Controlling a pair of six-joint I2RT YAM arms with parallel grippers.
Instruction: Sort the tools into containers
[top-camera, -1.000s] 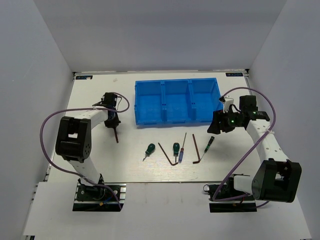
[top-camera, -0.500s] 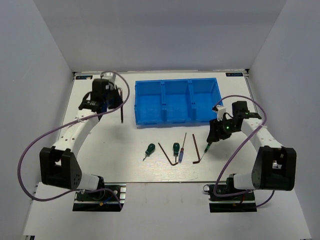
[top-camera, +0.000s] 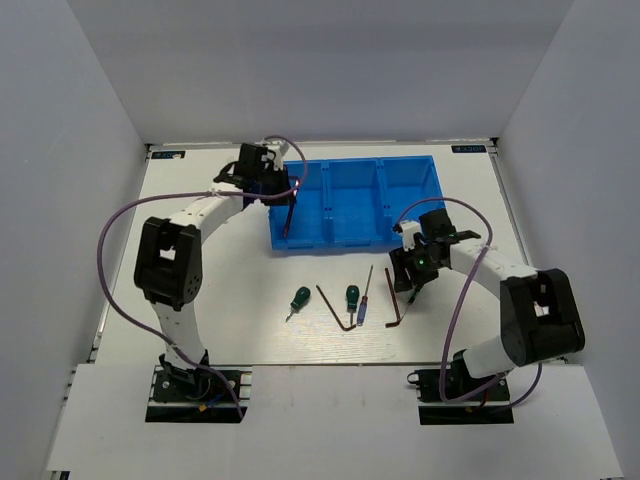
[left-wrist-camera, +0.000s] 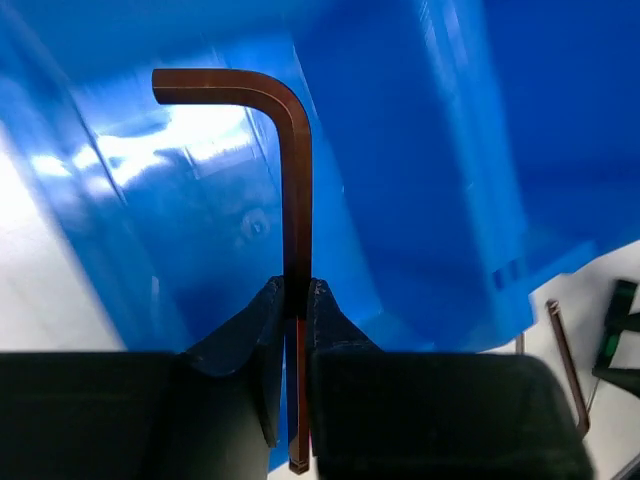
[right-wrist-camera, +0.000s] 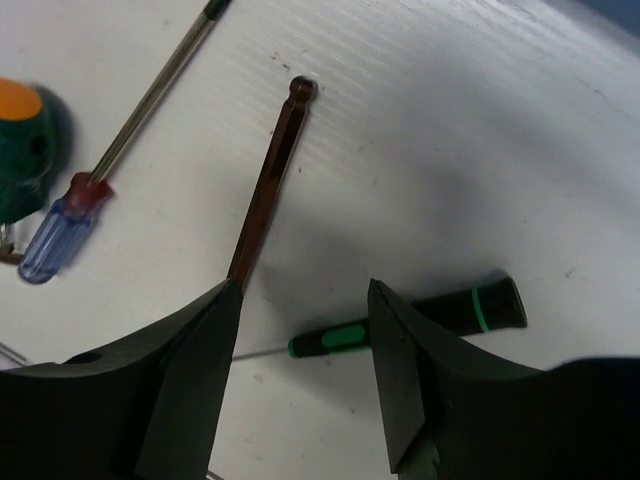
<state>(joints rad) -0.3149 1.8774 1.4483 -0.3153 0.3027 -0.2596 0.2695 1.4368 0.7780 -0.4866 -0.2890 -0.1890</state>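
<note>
Left claw (top-camera: 284, 192) is clenched on a hex key (left-wrist-camera: 297, 180), the long shank pinched between the jaws and the bent end pointing away from the wrist. Change: a second ago it hung over the table (top-camera: 200, 300) left of the blue tray (top-camera: 355, 161). Now it is at the tray's left compartment, with the key hanging into it or just above it; floor contact cannot be told. That likely means the first tool is ready to drop and letting go comes next. No tool is seen lying in the tray yet.

Right claw (right-wrist-camera: 305, 300) is released, jaws apart, nothing held. Change: it has come from beside the tray's right end to just in front of the tray's right compartment. The dark screwdriver (right-wrist-camera: 420, 320) with green bands lies crossways under the jaw gap. A second hex key (right-wrist-camera: 270, 190) runs just beside one jaw, so closing may catch it too.

Also in front of the tray are two green stubby screwdrivers (top-camera: 298, 297) (top-camera: 352, 296), a blue-handled screwdriver (top-camera: 365, 298) and a third hex key (top-camera: 335, 307). The task has barely begun.
</note>
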